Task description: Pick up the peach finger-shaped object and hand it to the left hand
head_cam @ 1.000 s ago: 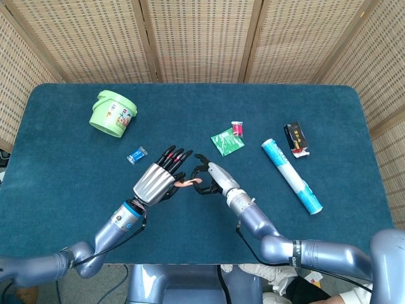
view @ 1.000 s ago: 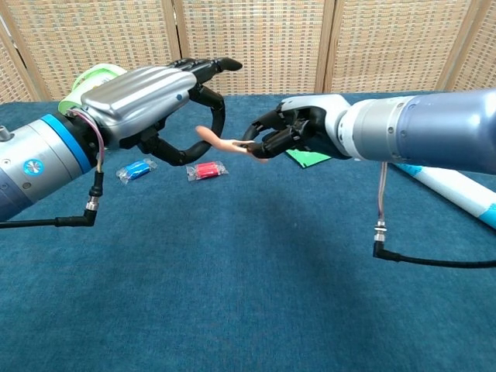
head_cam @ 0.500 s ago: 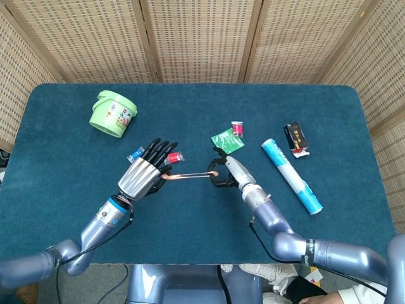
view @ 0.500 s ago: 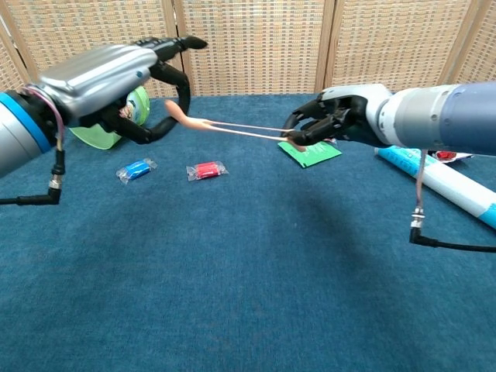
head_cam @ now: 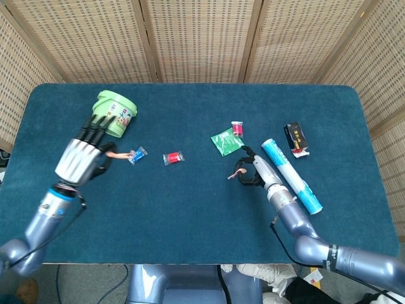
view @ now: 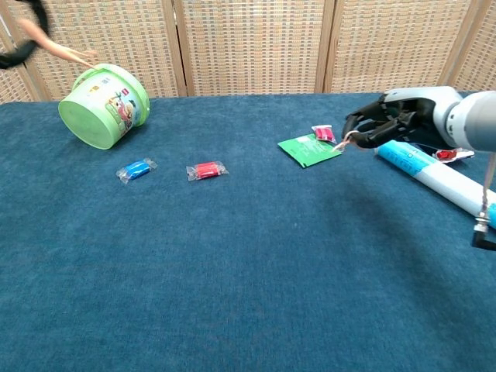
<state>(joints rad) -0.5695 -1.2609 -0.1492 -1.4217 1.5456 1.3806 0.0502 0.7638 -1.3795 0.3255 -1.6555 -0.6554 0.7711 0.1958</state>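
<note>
A piece of the peach finger-shaped object [head_cam: 114, 152] sticks out of my left hand [head_cam: 80, 158], which grips it above the table's left side, just below the green bucket. In the chest view the left hand [view: 14, 53] is a dark blur at the top left corner, and the peach piece [view: 66, 51] points right from it. My right hand [head_cam: 250, 171] hovers right of centre with its fingers curled in. A small pale peach piece is held at its fingertips. The right hand [view: 381, 124] is beside the white-and-blue tube.
A green bucket [head_cam: 114, 114] lies tipped at the back left. A blue packet [head_cam: 136, 154] and a red packet [head_cam: 173, 158] lie mid-left. A green sachet [head_cam: 226, 142], a small red packet [head_cam: 237, 128], a white-and-blue tube [head_cam: 291, 175] and a black box [head_cam: 295, 139] lie at the right.
The peach object, stretched between both hands half a second ago, has now snapped in two, with a piece in each hand. The left hand swung left and up; the right hand drew back to the right.
</note>
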